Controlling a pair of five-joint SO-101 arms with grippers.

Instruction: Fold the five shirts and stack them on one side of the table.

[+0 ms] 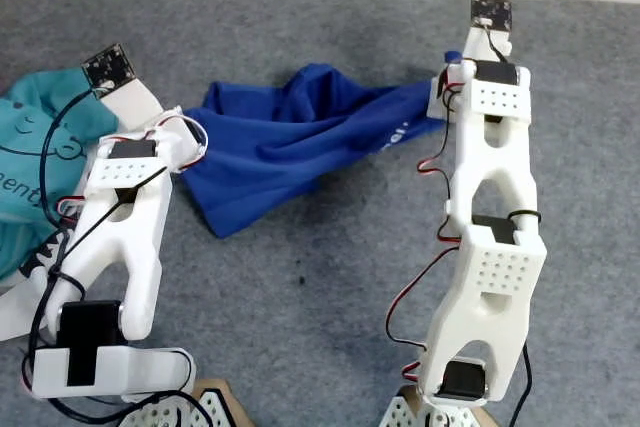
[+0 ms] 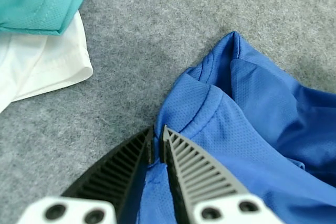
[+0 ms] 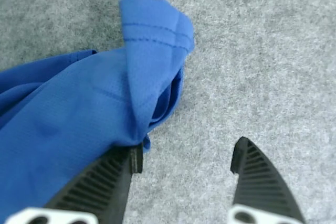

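A crumpled blue shirt (image 1: 300, 137) lies stretched across the middle of the grey table between both arms. My left gripper (image 2: 157, 139) is shut on the hem at the shirt's left end, pinching a fold of blue fabric (image 2: 220, 129). At the shirt's right end my right gripper (image 3: 188, 153) stands open. One of its fingers (image 3: 113, 174) touches the blue shirt's corner (image 3: 152, 51), the other finger (image 3: 252, 166) is over bare carpet. A teal shirt (image 1: 40, 147) lies at the left edge with a white shirt (image 2: 37, 61) partly under it.
The grey felt table top (image 1: 330, 297) stretches in front of the blue shirt and between the two arm bases. The right arm (image 1: 490, 207) stands upright along the right side, the left arm (image 1: 120, 227) leans over the teal shirt's edge.
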